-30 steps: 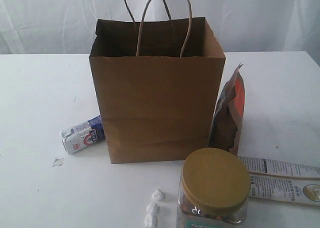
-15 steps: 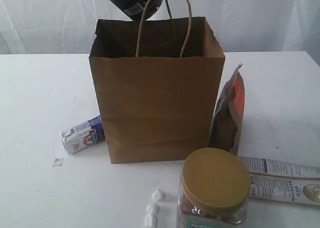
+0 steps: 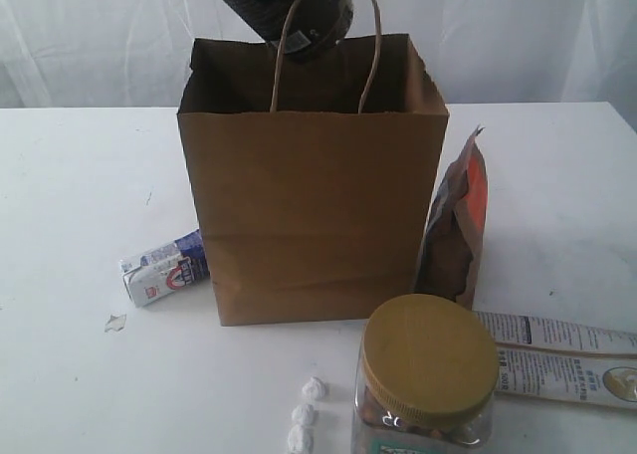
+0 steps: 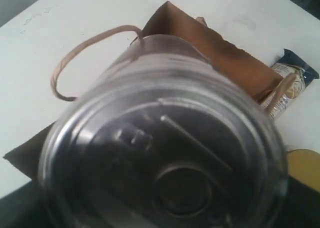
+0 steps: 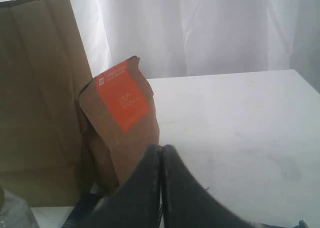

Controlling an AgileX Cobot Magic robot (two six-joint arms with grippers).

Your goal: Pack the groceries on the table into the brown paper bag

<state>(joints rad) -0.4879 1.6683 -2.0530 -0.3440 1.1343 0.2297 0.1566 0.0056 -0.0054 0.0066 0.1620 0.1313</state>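
The dark silver-lidded can (image 3: 289, 6) hangs tilted over the open mouth of the brown paper bag (image 3: 314, 215), behind its front handle. It fills the left wrist view, lid (image 4: 165, 158) toward the camera, and hides my left gripper's fingers, which carry it. The brown-orange pouch (image 3: 456, 230) stands against the bag's right side. My right gripper (image 5: 161, 148) is shut and empty, low in front of the pouch (image 5: 122, 123). The white-blue carton (image 3: 164, 267) lies left of the bag. The gold-lidded jar (image 3: 428, 369) and long packet (image 3: 562, 359) are in front right. The yellow-grain bottle is out of view.
Three small white crumpled bits (image 3: 304, 414) lie near the table's front, left of the jar. A small pale scrap (image 3: 114, 323) lies near the carton. A white curtain (image 3: 518, 36) hangs behind the table (image 3: 70, 175).
The can has come in from above and moved down toward the bag's mouth. The things on the table have not moved.
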